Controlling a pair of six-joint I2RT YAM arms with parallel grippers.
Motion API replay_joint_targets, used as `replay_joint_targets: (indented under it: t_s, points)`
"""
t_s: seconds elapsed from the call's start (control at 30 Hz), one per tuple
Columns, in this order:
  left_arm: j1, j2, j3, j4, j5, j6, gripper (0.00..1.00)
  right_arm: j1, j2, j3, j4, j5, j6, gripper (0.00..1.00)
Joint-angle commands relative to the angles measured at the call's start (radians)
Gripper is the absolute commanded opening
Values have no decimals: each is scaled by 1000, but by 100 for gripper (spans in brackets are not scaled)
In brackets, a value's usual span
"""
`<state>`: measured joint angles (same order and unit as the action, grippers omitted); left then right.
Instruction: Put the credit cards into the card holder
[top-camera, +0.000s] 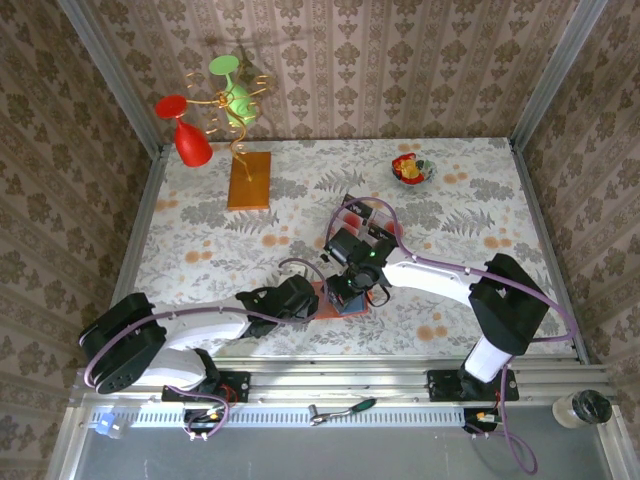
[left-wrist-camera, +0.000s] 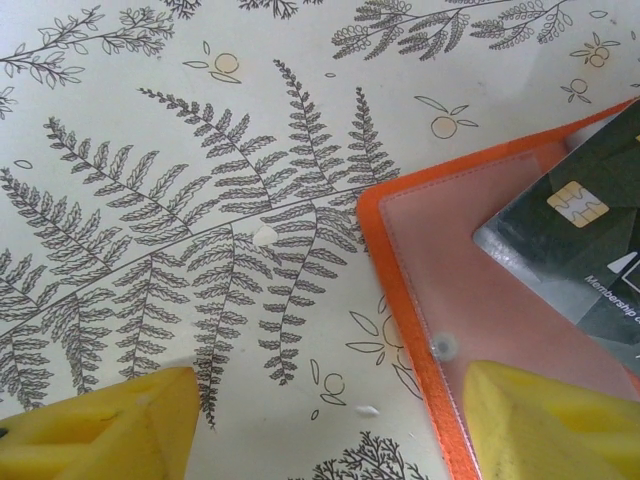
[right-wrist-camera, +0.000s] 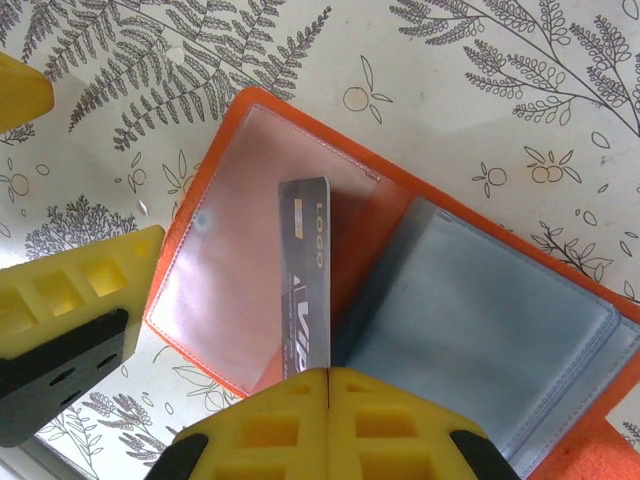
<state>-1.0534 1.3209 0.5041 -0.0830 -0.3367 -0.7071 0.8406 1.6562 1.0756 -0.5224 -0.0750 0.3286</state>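
The orange card holder (right-wrist-camera: 250, 130) lies open on the fern-print table, with a clear pocket on its left half and a grey-blue inside (right-wrist-camera: 480, 320) on its right. My right gripper (right-wrist-camera: 328, 375) is shut on a dark grey credit card (right-wrist-camera: 305, 270) with a chip. It holds the card on edge over the holder's middle fold. My left gripper (left-wrist-camera: 330, 420) is open across the holder's orange edge (left-wrist-camera: 400, 270). One yellow finger (left-wrist-camera: 550, 420) rests over the clear pocket's corner and the other (left-wrist-camera: 100, 430) over the table. In the top view both grippers meet at the holder (top-camera: 345, 306).
A clear compartment tray (top-camera: 365, 222) with red-and-white cards stands just beyond the holder. A wooden board (top-camera: 249, 180) with a wire stand and red and green glasses is at the back left. A small bowl (top-camera: 412, 170) sits at the back right.
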Motion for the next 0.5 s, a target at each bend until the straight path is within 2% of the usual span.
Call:
replay_joint_targets:
  t_s: [0.0, 0.47]
  points:
    - [-5, 11, 24, -27, -19, 12, 72, 7, 18, -20, 12, 25, -10, 0]
    - [-5, 102, 44, -13, -13, 32, 71, -1, -24, -16, 19, 3, 15, 0]
